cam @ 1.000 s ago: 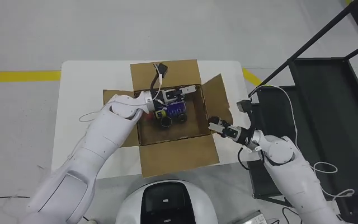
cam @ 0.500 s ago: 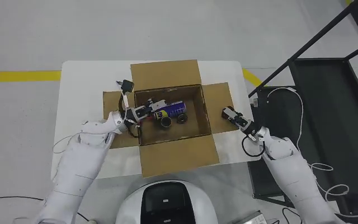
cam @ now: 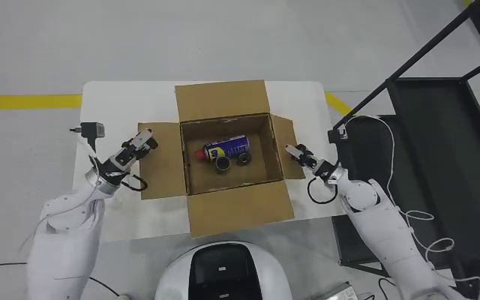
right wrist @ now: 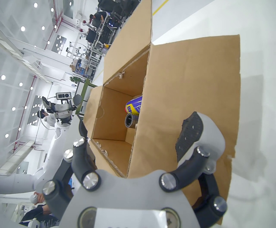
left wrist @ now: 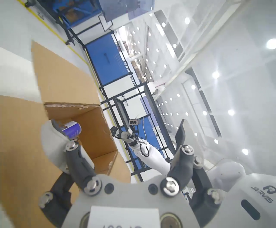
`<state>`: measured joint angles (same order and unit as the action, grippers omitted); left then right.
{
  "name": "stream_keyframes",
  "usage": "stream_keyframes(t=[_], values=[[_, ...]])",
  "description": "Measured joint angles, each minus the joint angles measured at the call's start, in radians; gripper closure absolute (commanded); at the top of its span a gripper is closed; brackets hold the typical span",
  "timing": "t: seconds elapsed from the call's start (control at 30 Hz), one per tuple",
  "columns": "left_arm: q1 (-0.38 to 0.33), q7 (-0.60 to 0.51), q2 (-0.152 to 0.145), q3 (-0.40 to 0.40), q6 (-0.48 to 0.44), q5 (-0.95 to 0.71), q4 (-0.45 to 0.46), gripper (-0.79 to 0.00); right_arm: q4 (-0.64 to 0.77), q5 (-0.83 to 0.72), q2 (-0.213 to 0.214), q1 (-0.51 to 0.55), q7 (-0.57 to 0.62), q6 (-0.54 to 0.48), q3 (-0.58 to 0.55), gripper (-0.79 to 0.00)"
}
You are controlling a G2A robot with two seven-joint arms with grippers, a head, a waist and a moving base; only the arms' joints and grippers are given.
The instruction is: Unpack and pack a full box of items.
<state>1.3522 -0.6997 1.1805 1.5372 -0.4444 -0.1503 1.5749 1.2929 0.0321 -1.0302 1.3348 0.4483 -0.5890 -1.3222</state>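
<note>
A white table (cam: 307,94) is standing on a pale grey floor (cam: 225,37). A yellow line (cam: 37,101) is running across the floor, showing on both sides of the table. A black metal rack (cam: 435,135) is standing just beside the table's right edge. Farther off in the hall, blue panels (left wrist: 107,62) are standing in black frames, round ceiling lights (left wrist: 271,43) are shining, and a green plant (right wrist: 75,79) is sitting near crowded desks (right wrist: 103,19).

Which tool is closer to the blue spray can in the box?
Right, narrowly. The right tool is just outside the box wall, on the base side of the spray can; the left tool is farther out, over the left flap near its outer edge.
</note>
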Motion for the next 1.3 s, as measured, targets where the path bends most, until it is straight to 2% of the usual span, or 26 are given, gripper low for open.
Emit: stream_keyframes(t=[0.17, 0.33, 0.63, 0.8, 0.97, 1.13, 1.3], values=[[-0.039, 0.055, 0.004, -0.049, 0.093, 0.086, -0.067, -0.785, -0.004, 0.047, -0.006, -0.011, -0.014, 0.048, 0.019, -0.785], [-0.114, 0.064, 0.014, -0.109, 0.184, 0.047, -0.183, -0.785, -0.007, 0.062, -0.01, -0.023, 0.0, 0.064, 0.034, -0.785], [-0.21, 0.031, 0.027, -0.196, 0.219, 0.038, -0.319, -0.785, -0.014, 0.068, -0.022, -0.051, 0.011, 0.072, 0.071, -0.785], [-0.235, 0.033, 0.031, -0.216, 0.189, 0.038, -0.341, -0.785, 0.006, 0.099, -0.025, -0.053, -0.019, 0.079, 0.075, -0.785], [-0.199, 0.067, 0.019, -0.151, 0.117, 0.014, -0.293, -0.785, 0.081, 0.161, -0.014, -0.022, -0.053, 0.097, 0.02, -0.785], [-0.109, 0.118, 0.003, -0.054, 0.057, 0.005, -0.185, -0.785, 0.26, 0.326, 0.004, 0.022, -0.076, 0.201, -0.06, -0.785], [-0.018, 0.148, -0.006, 0.018, 0.003, -0.037, -0.097, -0.785, 0.426, 0.418, 0.013, 0.01, 0.033, 0.209, -0.068, -0.785]])
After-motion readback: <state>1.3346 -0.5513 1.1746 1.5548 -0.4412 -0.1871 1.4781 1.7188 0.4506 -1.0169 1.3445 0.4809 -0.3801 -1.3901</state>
